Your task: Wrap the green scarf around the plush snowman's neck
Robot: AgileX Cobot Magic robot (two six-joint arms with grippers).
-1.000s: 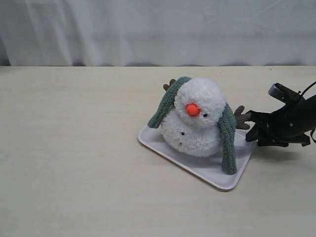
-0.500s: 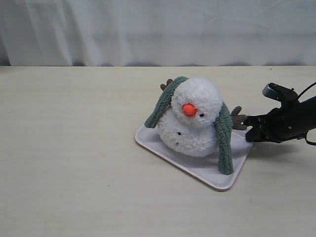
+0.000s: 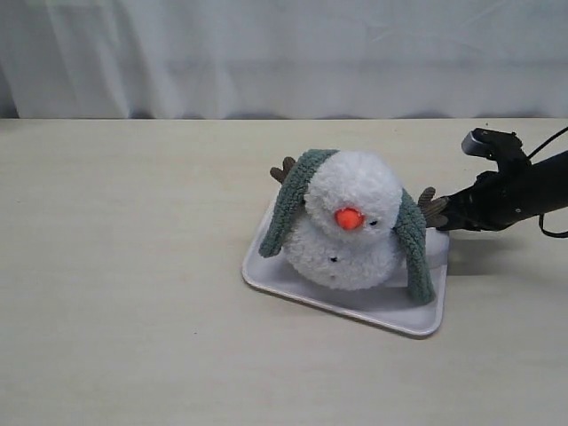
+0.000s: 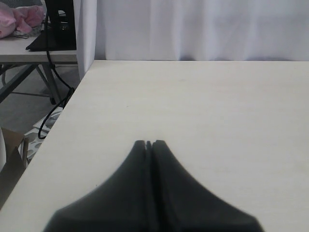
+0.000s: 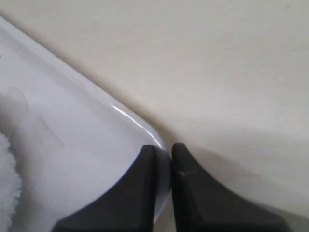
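On table, right of centre in the exterior view: white tray, and on it snowman, upright, orange nose toward the camera. Draped behind the snowman's head: scarf, both ends hanging down the front, one on each side, not crossed under the chin. View-left end down to the tray's left rim; view-right end down onto the tray floor near the front right corner. Behind the scarf, on each side, a brown branch arm poking out.

At the tray's far right corner, just beside the right-hand branch arm: right gripper, on a dark arm low over the table from the view's right edge. Seen from the right wrist view: right gripper clamped on the rim of tray at a rounded corner, one finger inside the rim, the other outside, only a thin slit between. White fur of snowman at the edge of that view.

In the left wrist view: left gripper, fingers pressed together on nothing, over table near one edge. Behind the table, white curtain.
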